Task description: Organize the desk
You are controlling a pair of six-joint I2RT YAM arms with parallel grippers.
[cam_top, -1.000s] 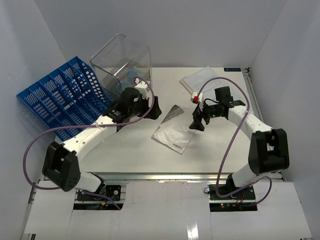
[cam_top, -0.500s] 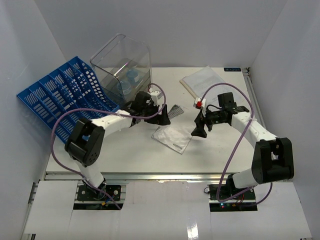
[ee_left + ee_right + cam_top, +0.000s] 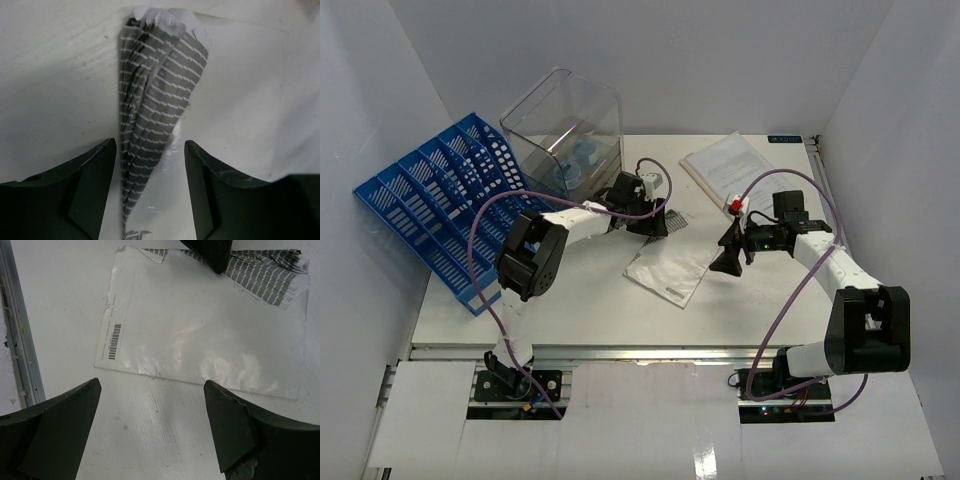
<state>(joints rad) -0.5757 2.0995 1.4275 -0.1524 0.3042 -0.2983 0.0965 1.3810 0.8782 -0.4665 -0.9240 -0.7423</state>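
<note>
Shifting fwd, L fingers (image 3: pixel 90 185) spread, astride striped pouch (image 3: pixel 155 115)

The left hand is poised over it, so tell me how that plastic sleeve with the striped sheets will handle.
Probably floppy: the striped sheets buckle into a ridge inside the open left hand. The plastic sleeve looks glossy, so it is likely slippery and prone to sliding on the desk. It lies thin and flat, so it is probably light.
</note>
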